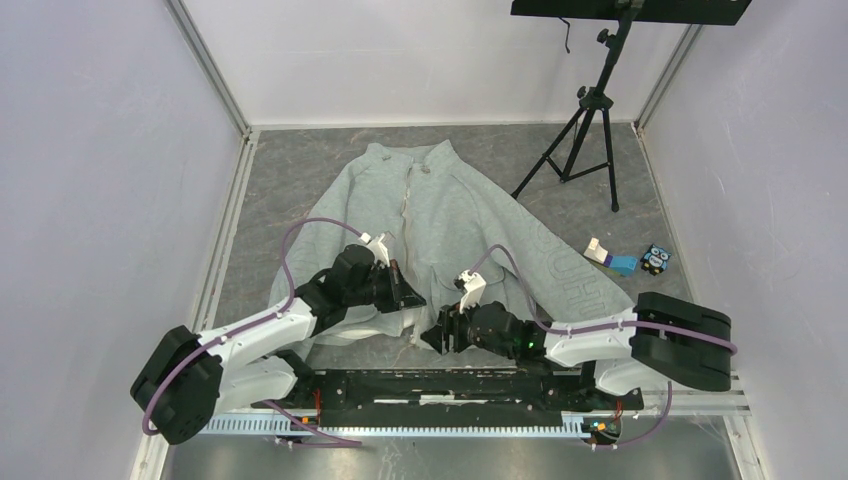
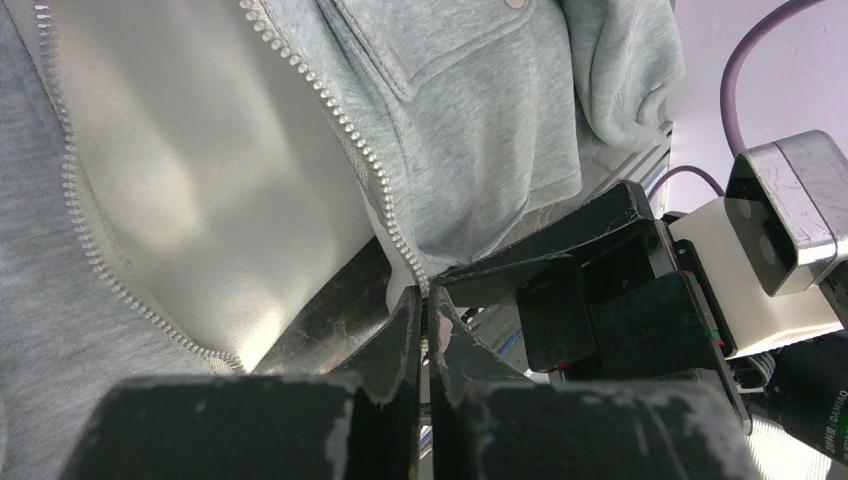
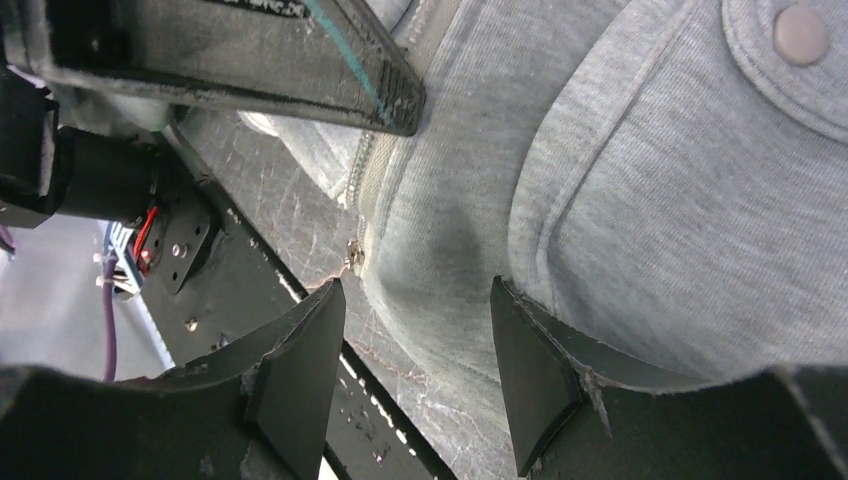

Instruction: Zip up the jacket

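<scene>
The light grey jacket (image 1: 440,215) lies flat, collar far, hem near the arms. In the left wrist view its lower front (image 2: 470,120) is open: two pale zipper rows (image 2: 350,140) stand apart with white lining between. My left gripper (image 1: 405,295) (image 2: 425,300) is shut on one zipper row a little above its bottom end at the hem. My right gripper (image 1: 437,335) (image 3: 415,290) is open just right of it, its jaws straddling the rounded hem edge (image 3: 440,270) and closing. A small metal zipper part (image 3: 353,255) shows beside the hem.
A black tripod (image 1: 585,130) stands at the back right. A white and blue block (image 1: 610,258) and a small owl toy (image 1: 656,260) lie right of the jacket. The black mounting rail (image 1: 450,385) runs along the near edge. White walls enclose the table.
</scene>
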You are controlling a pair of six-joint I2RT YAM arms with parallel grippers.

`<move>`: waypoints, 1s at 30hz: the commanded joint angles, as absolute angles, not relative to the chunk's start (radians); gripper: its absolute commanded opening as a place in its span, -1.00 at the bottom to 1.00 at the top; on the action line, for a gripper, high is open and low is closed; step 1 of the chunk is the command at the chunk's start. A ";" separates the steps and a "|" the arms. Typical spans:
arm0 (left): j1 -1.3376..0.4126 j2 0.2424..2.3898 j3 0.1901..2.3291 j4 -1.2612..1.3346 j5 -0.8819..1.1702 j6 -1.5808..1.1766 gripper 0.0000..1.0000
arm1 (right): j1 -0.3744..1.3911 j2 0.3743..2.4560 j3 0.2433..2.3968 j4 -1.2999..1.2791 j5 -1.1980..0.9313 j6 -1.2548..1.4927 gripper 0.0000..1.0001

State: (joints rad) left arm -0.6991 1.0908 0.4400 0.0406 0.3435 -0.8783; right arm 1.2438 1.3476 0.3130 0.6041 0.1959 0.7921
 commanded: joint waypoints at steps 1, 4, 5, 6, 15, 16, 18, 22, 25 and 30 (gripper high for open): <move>-0.706 1.092 0.438 0.095 0.387 -0.911 -0.93 | 1.255 1.391 0.380 0.606 0.280 0.802 0.23; -0.705 1.089 0.438 0.090 0.379 -0.912 -0.93 | 1.259 1.416 0.402 0.593 0.290 0.806 0.23; -0.706 1.086 0.445 0.078 0.379 -0.906 -0.93 | 1.261 1.419 0.408 0.586 0.294 0.803 0.23; -0.706 1.088 0.450 0.074 0.381 -0.904 -0.92 | 1.265 1.420 0.415 0.578 0.300 0.801 0.24; -0.706 1.087 0.451 0.075 0.397 -0.908 -0.82 | 1.281 1.460 0.446 0.571 0.344 0.762 -0.04; -0.706 1.083 0.451 0.075 0.400 -0.908 -0.80 | 1.281 1.463 0.445 0.581 0.345 0.754 -0.10; -0.706 1.076 0.449 0.075 0.396 -0.904 -0.69 | 1.281 1.465 0.438 0.605 0.341 0.739 -0.37; -0.706 1.062 0.438 0.061 0.391 -0.895 -0.40 | 1.279 1.438 0.429 0.621 0.331 0.687 -0.94; -0.706 1.045 0.405 0.076 0.390 -0.896 -0.13 | 1.277 1.428 0.401 0.674 0.284 0.630 -0.99; -0.706 1.035 0.375 0.079 0.409 -0.889 0.17 | 1.239 1.427 0.373 0.728 0.121 0.610 -0.99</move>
